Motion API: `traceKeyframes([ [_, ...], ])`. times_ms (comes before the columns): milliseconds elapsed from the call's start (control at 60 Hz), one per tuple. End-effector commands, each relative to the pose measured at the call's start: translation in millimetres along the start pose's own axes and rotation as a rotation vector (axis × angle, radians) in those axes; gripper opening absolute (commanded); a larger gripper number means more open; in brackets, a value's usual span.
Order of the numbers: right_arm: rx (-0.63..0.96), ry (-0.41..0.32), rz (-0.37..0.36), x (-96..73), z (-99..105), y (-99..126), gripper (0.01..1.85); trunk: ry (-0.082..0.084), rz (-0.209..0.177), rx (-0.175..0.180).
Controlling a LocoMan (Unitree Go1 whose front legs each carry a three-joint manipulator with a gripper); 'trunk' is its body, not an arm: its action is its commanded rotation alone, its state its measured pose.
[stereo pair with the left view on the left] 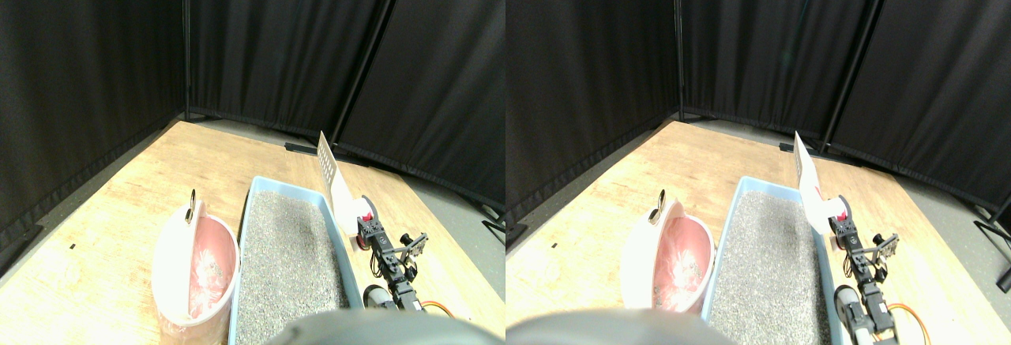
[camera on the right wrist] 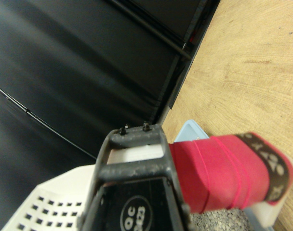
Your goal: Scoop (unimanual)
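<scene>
A white slotted scoop (stereo pair with the left view on the left: 327, 163) stands raised over the right rim of the light blue litter box (stereo pair with the left view on the left: 249, 219), blade pointing up. My right gripper (stereo pair with the left view on the left: 366, 223) is shut on its red-wrapped handle (camera on the right wrist: 219, 168), just outside the box's right wall. Grey litter (stereo pair with the left view on the left: 292, 258) fills the box. In the wrist view the dark jaw frame (camera on the right wrist: 135, 144) sits against the red handle, with the slotted blade (camera on the right wrist: 45, 204) beyond it and a corner of the box (camera on the right wrist: 190, 129) below. I see nothing on the blade.
A pink and white bin (stereo pair with the left view on the left: 193, 270) stands against the box's left side, with a metal ring (stereo pair with the left view on the left: 191, 205) at its top. Black curtains (stereo pair with the left view on the left: 276, 37) and their floor feet close off the wooden floor (stereo pair with the left view on the left: 118, 219). An orange cable (stereo pair with the left view on the left: 436, 307) trails by the arm.
</scene>
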Motion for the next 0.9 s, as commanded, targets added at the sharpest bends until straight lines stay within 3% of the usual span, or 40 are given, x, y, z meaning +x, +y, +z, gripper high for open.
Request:
traceKeyframes([
  [17, -0.218, -0.018, 0.120, -0.4, 6, 12, 0.06, 0.005, 0.019, -0.012],
  [83, -0.288, -0.018, 0.097, -2.7, 6, 14, 0.06, 0.005, 0.022, -0.012],
  [150, -0.383, 0.002, 0.128, -3.3, 5, 16, 0.06, 0.006, 0.024, -0.014],
  [517, -0.586, 0.043, 0.152, -11.9, 0, 25, 0.06, 0.006, 0.037, -0.023],
  [633, -0.662, 0.063, 0.178, -15.4, -1, 28, 0.06, 0.004, 0.050, -0.029],
  [717, -0.730, 0.079, 0.246, -17.5, -2, 31, 0.06, 0.004, 0.057, -0.032],
  [900, -0.782, 0.094, 0.270, -22.2, -4, 39, 0.06, 0.001, 0.081, -0.042],
])
